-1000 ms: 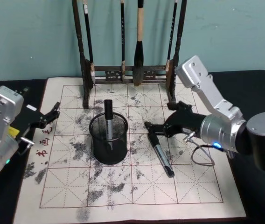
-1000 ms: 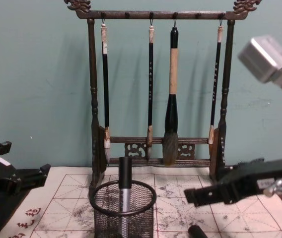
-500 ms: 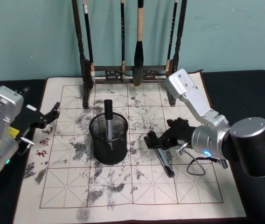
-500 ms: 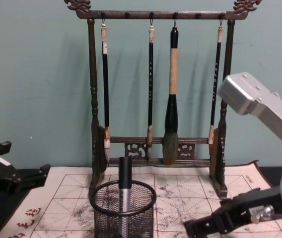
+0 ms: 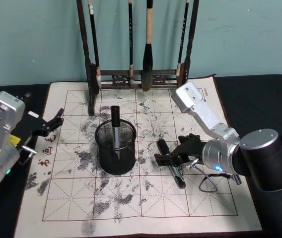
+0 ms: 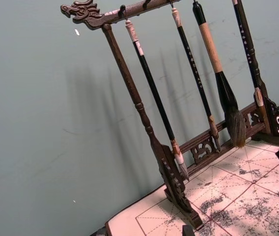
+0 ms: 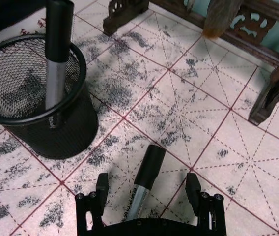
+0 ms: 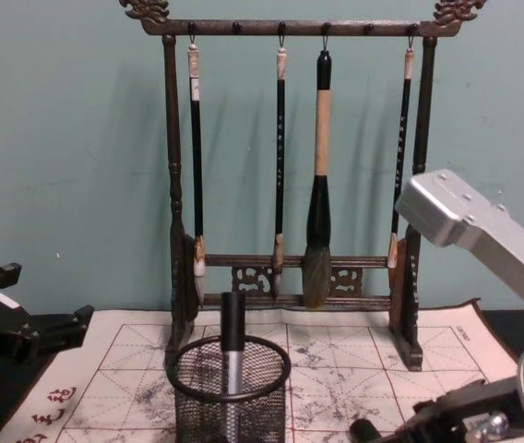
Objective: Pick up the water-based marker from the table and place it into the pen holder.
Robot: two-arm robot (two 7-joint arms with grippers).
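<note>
The mat (image 5: 146,208) covers the desk. The rack (image 5: 131,77) stands along its far edge and the holder (image 5: 115,151) near its middle, with one pen (image 5: 115,121) already upright inside. The marker (image 5: 178,177) lies flat on the mat between the holder and the right edge, its cap toward the rack. The right gripper (image 7: 147,184) sits low over it, fingers apart, one on each side of the barrel and clear of it. The left gripper (image 5: 54,121) is parked at the mat's left edge. This looks like the grasp step. The next move, I judge, calls for centring on the barrel and closing firmly before lifting toward the holder.
</note>
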